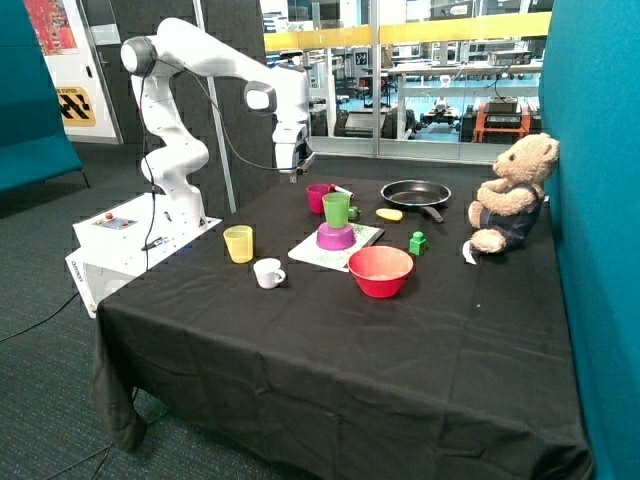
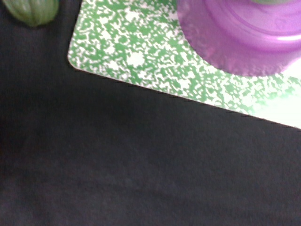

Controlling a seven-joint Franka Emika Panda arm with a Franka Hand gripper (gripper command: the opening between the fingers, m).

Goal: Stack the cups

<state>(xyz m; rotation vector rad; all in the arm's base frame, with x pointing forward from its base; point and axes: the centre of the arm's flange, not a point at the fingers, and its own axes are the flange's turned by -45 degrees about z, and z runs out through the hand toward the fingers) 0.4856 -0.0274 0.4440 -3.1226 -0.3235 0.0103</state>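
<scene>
pincer (image 1: 293, 172): hangs above the desk (image 1: 330, 340) near the pink cup (image 1: 319, 197), holds nothing; can't tell how far apart it stands
cups: none stacked yet. green cup (image 1: 336, 209) sits on an upturned purple bowl (image 1: 335, 237) on a green speckled board (image 2: 141, 52); pink cup just behind it; yellow cup (image 1: 239, 243) apart, near the white mug (image 1: 268, 272)
step: judging, pick a first cup. Come straight down over one rim wall, grip, lift clear before crossing the bowl
writing: none readable on the cups; wall signs too small
</scene>
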